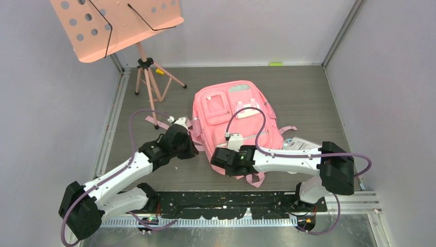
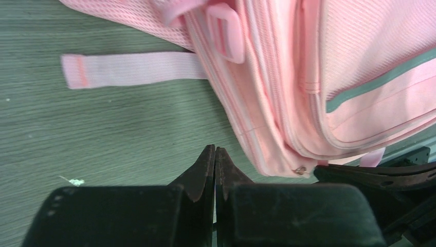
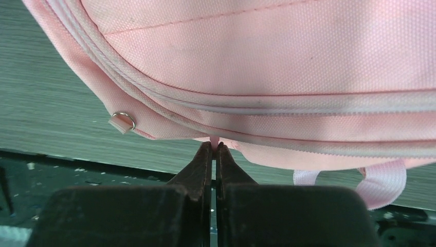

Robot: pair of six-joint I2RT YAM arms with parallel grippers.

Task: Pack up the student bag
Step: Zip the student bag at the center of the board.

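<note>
The student bag [image 1: 234, 118] is a large pink backpack lying flat mid-table, front pockets up. My left gripper [image 1: 193, 151] is shut and empty, just off the bag's near-left corner; in the left wrist view the gripper [image 2: 215, 149] has its jaws pressed together over bare table beside the bag [image 2: 334, 77]. My right gripper [image 1: 215, 160] sits at the bag's near edge. In the right wrist view it [image 3: 216, 145] is shut on a small pink tab [image 3: 214, 139] hanging from the bag's [image 3: 257, 62] lower seam. A metal ring [image 3: 123, 121] sits on the corner.
A salmon music stand [image 1: 118, 25] on a tripod [image 1: 149, 77] stands at the back left. A printed packet [image 1: 301, 145] lies right of the bag. A loose pink strap [image 2: 128, 69] trails left. A black rail [image 1: 231, 198] runs along the near edge. Grey walls enclose the table.
</note>
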